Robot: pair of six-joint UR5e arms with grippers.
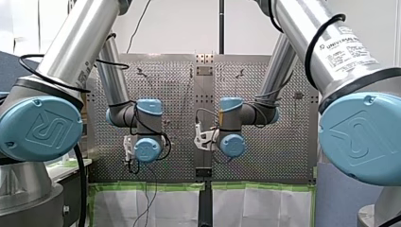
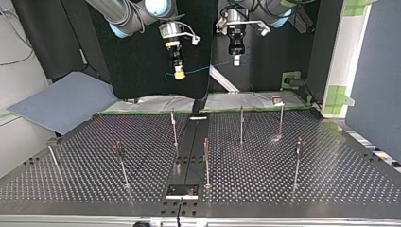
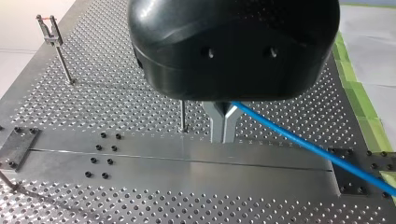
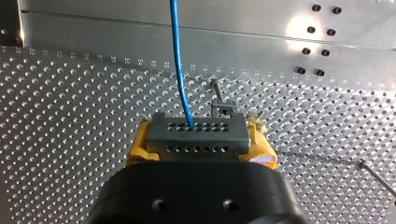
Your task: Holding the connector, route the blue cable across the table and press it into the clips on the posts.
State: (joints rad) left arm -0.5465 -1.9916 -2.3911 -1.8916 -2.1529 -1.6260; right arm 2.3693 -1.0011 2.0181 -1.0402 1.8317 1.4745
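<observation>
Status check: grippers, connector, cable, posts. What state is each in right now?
Right gripper: shut on connector.
Left gripper: shut on cable.
Connector: held aloft, cable plugged in.
Cable: strung in the air between both grippers, unrouted.
Posts: upright, clips empty.

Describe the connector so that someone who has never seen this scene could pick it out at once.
In the right wrist view, start at the perforated table, then find my right hand with its yellow pads. Clamped between those pads is the connector: a dark grey block with two rows of small holes, and the only thing with the blue cable running into it.
</observation>
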